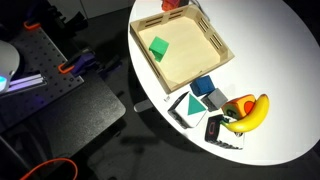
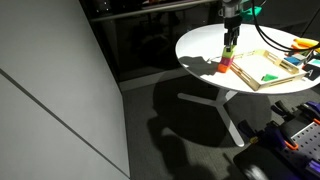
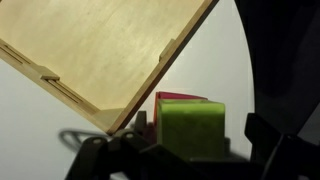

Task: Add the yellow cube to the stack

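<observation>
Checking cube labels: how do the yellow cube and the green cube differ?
The yellow cube is lime; the green cube is darker. The yellow cube is under the gripper, over the red cube, outside the tray; the green cube lies inside it. Both are small cubes.

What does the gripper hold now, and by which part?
The yellow cube sits between the jaws, over the stack; a grip on its sides cannot be told.

Between the fingers of your black pincer [image 3: 190,146] is the lime yellow cube [image 3: 192,128], a red cube [image 3: 168,98] just past it, and a light brown tray [image 3: 100,50] beside.
</observation>
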Motion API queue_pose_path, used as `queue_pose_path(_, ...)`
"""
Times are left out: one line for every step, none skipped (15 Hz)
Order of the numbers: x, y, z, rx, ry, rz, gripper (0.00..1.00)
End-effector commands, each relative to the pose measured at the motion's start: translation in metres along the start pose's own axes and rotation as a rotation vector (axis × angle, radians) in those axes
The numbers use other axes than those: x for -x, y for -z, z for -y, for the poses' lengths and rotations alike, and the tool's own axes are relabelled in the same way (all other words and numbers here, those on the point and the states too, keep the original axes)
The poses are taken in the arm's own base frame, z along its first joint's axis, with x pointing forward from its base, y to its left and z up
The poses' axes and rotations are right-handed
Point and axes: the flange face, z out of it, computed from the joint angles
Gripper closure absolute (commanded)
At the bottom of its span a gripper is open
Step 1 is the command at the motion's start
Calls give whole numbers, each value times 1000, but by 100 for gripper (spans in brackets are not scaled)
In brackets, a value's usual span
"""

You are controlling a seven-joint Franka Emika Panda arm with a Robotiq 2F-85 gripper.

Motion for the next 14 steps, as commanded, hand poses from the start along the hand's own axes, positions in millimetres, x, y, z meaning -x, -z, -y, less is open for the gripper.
queue_pose_path(8,18,-1,-45,24,-30,0)
queue_pose_path(11,20,-1,-51,14,-35,0)
queue_pose_path(11,20,-1,-53,-4,-36,0)
queue_pose_path(14,22,-2,-49,-25,-38,0)
queue_pose_path(16,23,-2,-48,-42,-39,0)
queue_pose_path(20,23,-3,-46,-69,-34,0)
queue_pose_path(23,24,-5,-44,-103,-31,0)
queue_pose_path(28,24,-6,-47,-138,-25,0)
queue_pose_path(33,23,-7,-52,-178,-14,0)
queue_pose_path(43,24,-7,-56,-211,1,0)
queue_pose_path(49,23,-7,-61,-240,19,0)
queue_pose_path(58,23,-5,-69,-260,45,0)
queue_pose_path(66,22,-3,-76,-276,68,0)
queue_pose_path(75,22,-1,-82,-292,90,0)
